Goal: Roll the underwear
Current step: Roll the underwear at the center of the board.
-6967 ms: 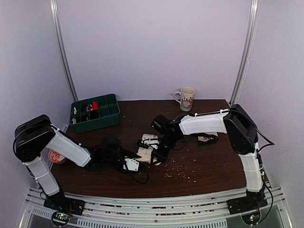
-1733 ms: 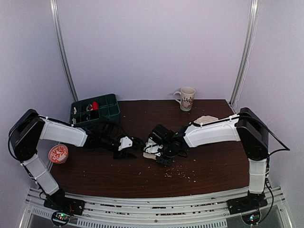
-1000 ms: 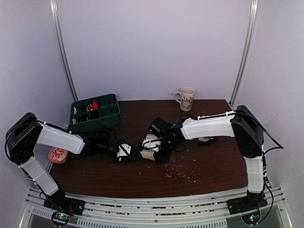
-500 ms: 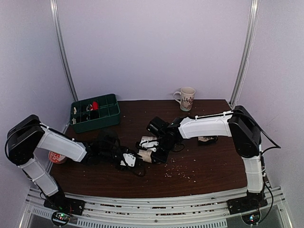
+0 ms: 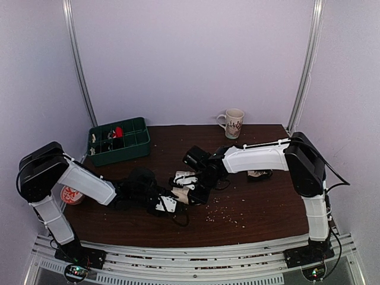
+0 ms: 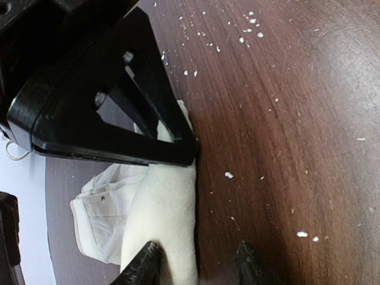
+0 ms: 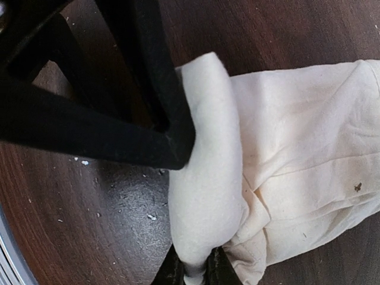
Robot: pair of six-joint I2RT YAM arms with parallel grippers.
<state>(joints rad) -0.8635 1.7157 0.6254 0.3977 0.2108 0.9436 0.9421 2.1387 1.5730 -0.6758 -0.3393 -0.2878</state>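
The cream underwear (image 5: pixel 180 194) lies mid-table, its near edge rolled into a thick tube (image 6: pixel 166 214). My right gripper (image 7: pixel 195 274) is shut on one end of that roll (image 7: pixel 205 178), and the flat, creased rest of the cloth (image 7: pixel 303 142) spreads beside it. My left gripper (image 6: pixel 196 270) is open at the roll's other end. One fingertip (image 6: pixel 145 266) rests on the cloth and the other stands on bare wood. Each wrist view shows the other arm's black finger (image 6: pixel 101 124) (image 7: pixel 89 130) against the roll. From above, the left gripper (image 5: pixel 168 205) and right gripper (image 5: pixel 193 191) nearly meet.
A green compartment bin (image 5: pixel 119 141) stands at the back left and a patterned mug (image 5: pixel 232 123) at the back centre. A red-and-white round item (image 5: pixel 72 195) sits by the left arm. Pale crumbs (image 5: pixel 222 214) dot the wood. A small light object (image 5: pixel 259 174) lies under the right arm.
My left gripper is still at the roll's near end, its jaws a little wider. The right gripper has barely shifted.
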